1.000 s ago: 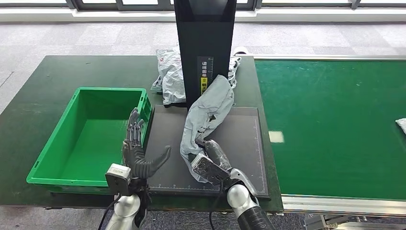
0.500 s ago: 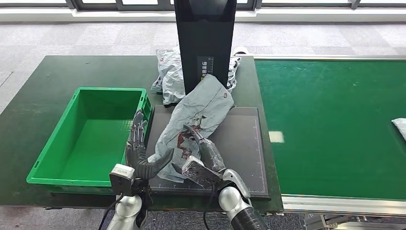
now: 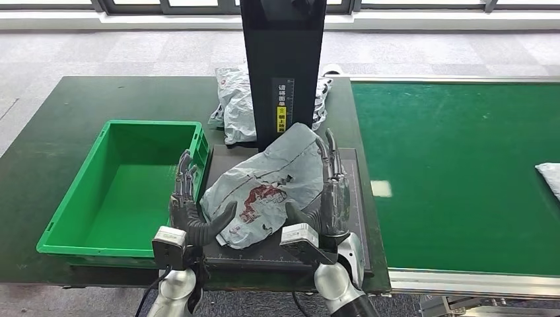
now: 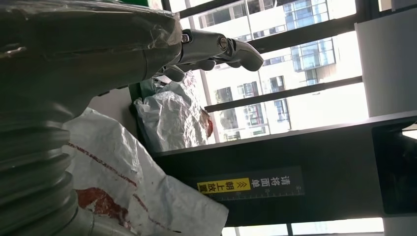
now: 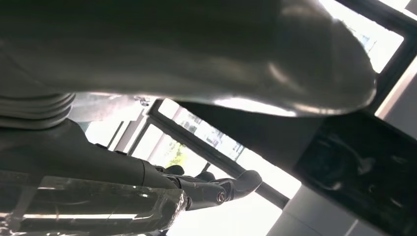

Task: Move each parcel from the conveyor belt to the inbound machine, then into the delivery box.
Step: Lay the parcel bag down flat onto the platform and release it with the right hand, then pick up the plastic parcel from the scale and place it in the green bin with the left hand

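A grey parcel (image 3: 264, 191) with a red print lies crumpled on the black plate (image 3: 343, 165) of the inbound machine (image 3: 284, 59), leaning toward its column. My left hand (image 3: 191, 205) stands open at the parcel's left edge, fingers up, thumb against the wrap. My right hand (image 3: 330, 191) stands open just right of the parcel, fingers up, holding nothing. In the left wrist view the parcel (image 4: 123, 167) lies beside my fingers (image 4: 216, 49). The green delivery box (image 3: 119, 185) sits empty to the left.
A second grey parcel (image 3: 231, 105) lies behind the machine's column, also seen as crinkled wrap (image 4: 172, 118) in the left wrist view. The green conveyor belt (image 3: 462, 172) runs on the right, with another parcel (image 3: 549, 177) at its right edge.
My right hand let go of the parcel, swung right and turned its fingers up. The parcel dropped from hanging upright to lying on the plate. The belt's parcel crept further in.
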`<state>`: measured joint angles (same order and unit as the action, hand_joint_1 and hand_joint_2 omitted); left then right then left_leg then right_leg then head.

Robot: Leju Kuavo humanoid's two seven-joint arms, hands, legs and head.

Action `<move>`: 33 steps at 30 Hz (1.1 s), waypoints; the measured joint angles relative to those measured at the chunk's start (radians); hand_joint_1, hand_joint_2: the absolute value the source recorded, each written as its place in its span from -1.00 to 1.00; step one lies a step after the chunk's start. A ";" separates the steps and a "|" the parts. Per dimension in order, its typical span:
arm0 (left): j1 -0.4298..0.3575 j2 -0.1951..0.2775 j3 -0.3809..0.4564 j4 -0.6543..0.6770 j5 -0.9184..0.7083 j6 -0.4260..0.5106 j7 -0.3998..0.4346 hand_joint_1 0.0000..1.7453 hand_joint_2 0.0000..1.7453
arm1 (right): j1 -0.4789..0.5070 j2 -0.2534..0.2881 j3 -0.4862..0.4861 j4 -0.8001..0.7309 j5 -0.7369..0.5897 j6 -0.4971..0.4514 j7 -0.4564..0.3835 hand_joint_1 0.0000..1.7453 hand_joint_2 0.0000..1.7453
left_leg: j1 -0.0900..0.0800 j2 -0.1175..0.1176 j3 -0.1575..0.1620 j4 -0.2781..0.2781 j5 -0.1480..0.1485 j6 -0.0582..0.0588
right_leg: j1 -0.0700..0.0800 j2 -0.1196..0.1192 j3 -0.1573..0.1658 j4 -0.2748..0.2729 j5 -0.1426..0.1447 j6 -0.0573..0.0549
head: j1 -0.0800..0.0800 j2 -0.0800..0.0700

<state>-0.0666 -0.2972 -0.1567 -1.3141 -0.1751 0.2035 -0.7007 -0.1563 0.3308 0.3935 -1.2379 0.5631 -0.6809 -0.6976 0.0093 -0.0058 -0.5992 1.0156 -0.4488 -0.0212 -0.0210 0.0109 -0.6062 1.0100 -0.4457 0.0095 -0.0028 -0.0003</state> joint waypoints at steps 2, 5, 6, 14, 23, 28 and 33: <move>0.000 0.000 -0.002 0.000 -0.001 0.009 0.000 -1.00 1.00 | 0.018 -0.004 0.000 -0.043 0.013 -0.011 0.000 -1.00 -1.00 | 0.000 0.000 0.000 0.000 0.000 0.000 | 0.000 0.001 0.000 0.000 0.000 0.000 | 0.000 0.000; -0.003 0.000 -0.011 0.000 -0.018 0.033 0.000 -1.00 1.00 | 0.046 -0.008 -0.004 -0.131 0.079 -0.014 0.000 -1.00 -1.00 | 0.000 0.001 0.000 0.000 0.000 0.000 | 0.000 0.001 -0.001 0.000 0.000 0.000 | 0.000 0.000; -0.004 0.000 -0.017 0.001 -0.038 0.045 0.000 -1.00 1.00 | 0.056 -0.010 -0.009 -0.169 0.108 -0.015 0.000 -1.00 -1.00 | 0.000 0.001 0.000 0.000 0.000 0.000 | 0.000 0.001 -0.001 0.000 0.000 0.000 | 0.000 0.000; -0.044 0.000 -0.061 0.056 -0.189 0.104 0.008 -1.00 1.00 | 0.113 -0.013 -0.066 -0.374 0.178 -0.019 0.000 -1.00 -1.00 | 0.000 0.002 0.000 0.001 0.000 0.000 | 0.000 0.003 -0.002 0.000 0.000 0.000 | 0.000 0.000; -0.299 -0.048 -0.176 0.388 -0.545 0.257 0.297 -1.00 1.00 | 0.141 -0.015 -0.085 -0.539 0.173 -0.020 0.001 -1.00 -1.00 | 0.000 0.001 0.000 0.001 0.001 0.000 | 0.000 0.001 0.000 0.000 0.003 -0.001 | 0.000 0.000; -0.377 -0.067 -0.254 0.547 -0.555 0.273 0.354 -1.00 1.00 | 0.142 -0.015 -0.085 -0.552 0.165 -0.019 0.001 -1.00 -1.00 | -0.001 0.001 0.000 0.001 0.001 0.000 | 0.000 0.002 0.000 0.000 0.003 -0.001 | 0.000 0.000; -0.422 -0.071 -0.302 0.667 -0.557 0.297 0.414 -1.00 1.00 | 0.141 -0.015 -0.085 -0.552 0.146 -0.019 0.001 -1.00 -1.00 | 0.000 0.001 0.000 0.000 0.001 0.000 | 0.000 0.001 0.000 0.000 0.002 -0.001 | 0.000 0.000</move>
<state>-0.4885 -0.3684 -0.4588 -0.6469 -0.7322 0.5008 -0.2867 -0.0154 0.3161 0.3082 -1.7903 0.7091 -0.6999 -0.6970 0.0089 -0.0046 -0.5992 1.0158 -0.4481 -0.0214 -0.0209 0.0122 -0.6064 1.0096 -0.4433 0.0083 -0.0027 -0.0003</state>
